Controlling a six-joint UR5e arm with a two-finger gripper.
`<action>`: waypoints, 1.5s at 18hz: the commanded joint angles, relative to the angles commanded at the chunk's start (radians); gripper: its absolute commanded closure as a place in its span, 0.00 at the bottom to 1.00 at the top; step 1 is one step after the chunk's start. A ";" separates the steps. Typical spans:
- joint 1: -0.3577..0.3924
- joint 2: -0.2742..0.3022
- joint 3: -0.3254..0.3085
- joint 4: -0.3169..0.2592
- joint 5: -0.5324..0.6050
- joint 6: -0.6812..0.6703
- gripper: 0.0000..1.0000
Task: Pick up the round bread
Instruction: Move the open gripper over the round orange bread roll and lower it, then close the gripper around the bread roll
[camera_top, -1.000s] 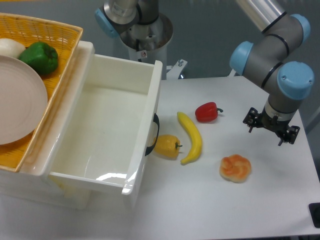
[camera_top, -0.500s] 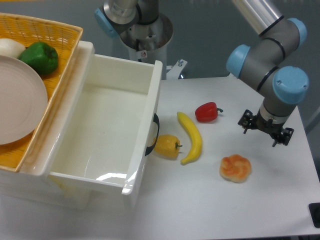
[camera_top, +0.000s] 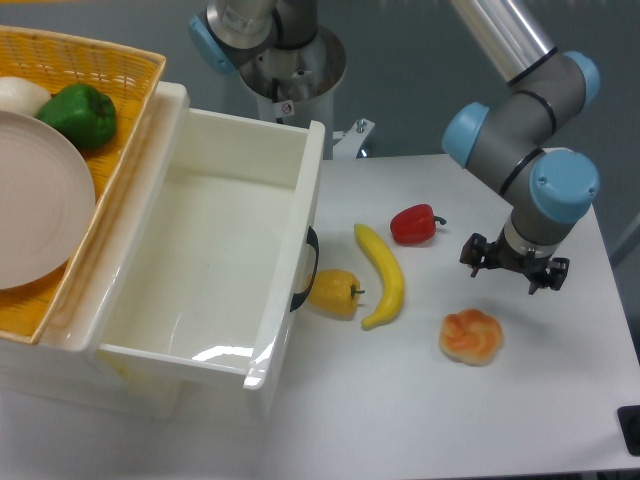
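Note:
The round bread is a small glossy orange-tan knotted bun lying on the white table right of centre. My gripper hangs above the table just behind and to the right of the bun, not touching it. Its dark fingers point down and stand apart, open, with nothing between them.
A red pepper, a yellow banana and a yellow lemon-like fruit lie left of the bun. A white open bin stands at the left, next to a wicker basket holding a plate and a green pepper.
The gripper has moved left and slightly down toward the bun, staying open. Nothing on the table has shifted.

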 joint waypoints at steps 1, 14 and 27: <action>-0.008 -0.012 -0.002 0.031 -0.029 -0.003 0.00; -0.028 -0.058 0.002 0.053 -0.040 0.001 0.07; -0.026 -0.046 0.005 0.049 -0.040 0.005 1.00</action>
